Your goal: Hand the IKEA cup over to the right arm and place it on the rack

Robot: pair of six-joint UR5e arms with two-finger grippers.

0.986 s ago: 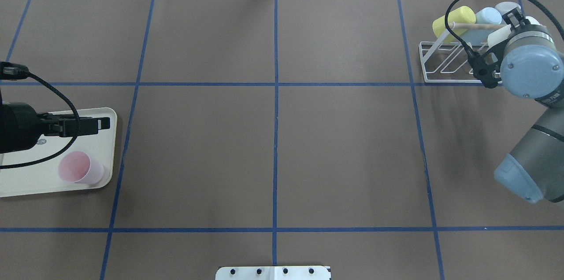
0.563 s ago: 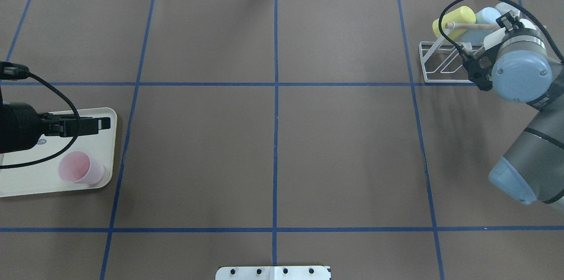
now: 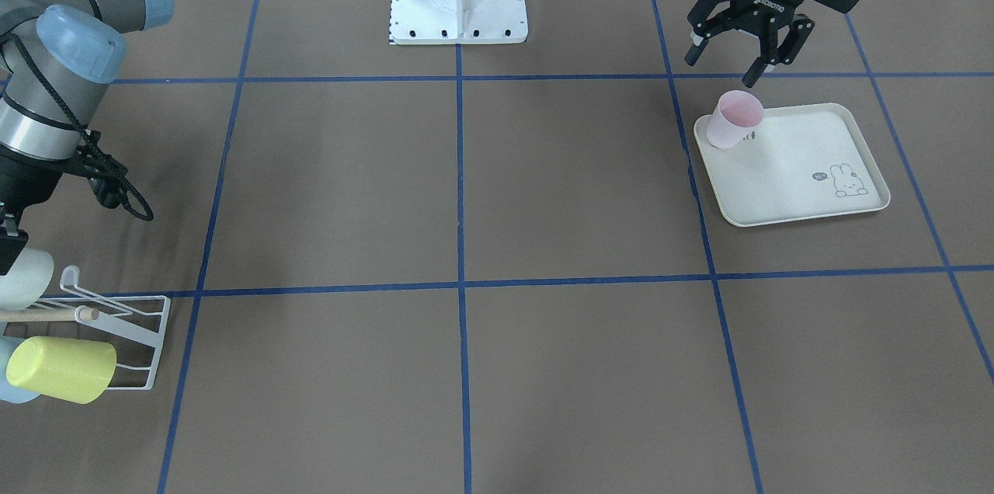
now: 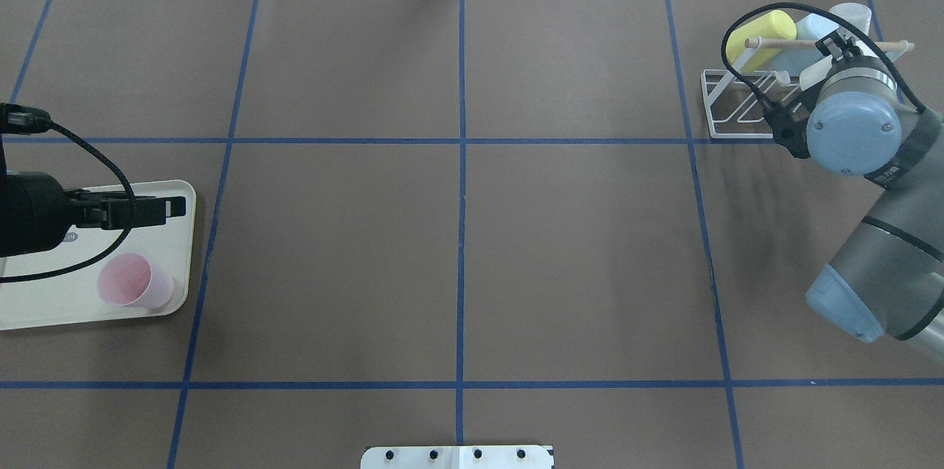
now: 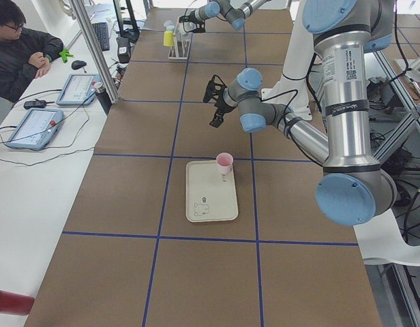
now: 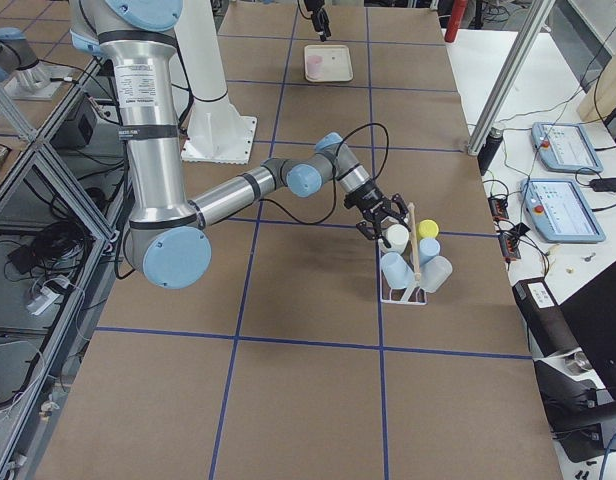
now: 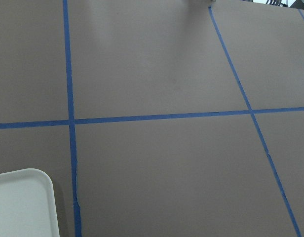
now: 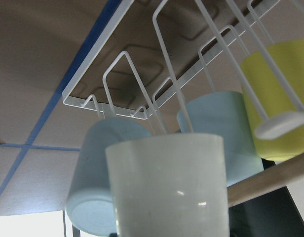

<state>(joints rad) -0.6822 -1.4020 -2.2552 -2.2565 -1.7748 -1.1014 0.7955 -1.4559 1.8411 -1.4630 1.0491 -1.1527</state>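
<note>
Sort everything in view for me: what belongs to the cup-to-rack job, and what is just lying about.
Job: white cup in the right gripper; rack; open left gripper; pink cup on its tray.
Lying about: yellow cup and light-blue cup already racked; tablets on the side bench.

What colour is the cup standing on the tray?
The cup is pale pink, clearest in the front-facing view.
</note>
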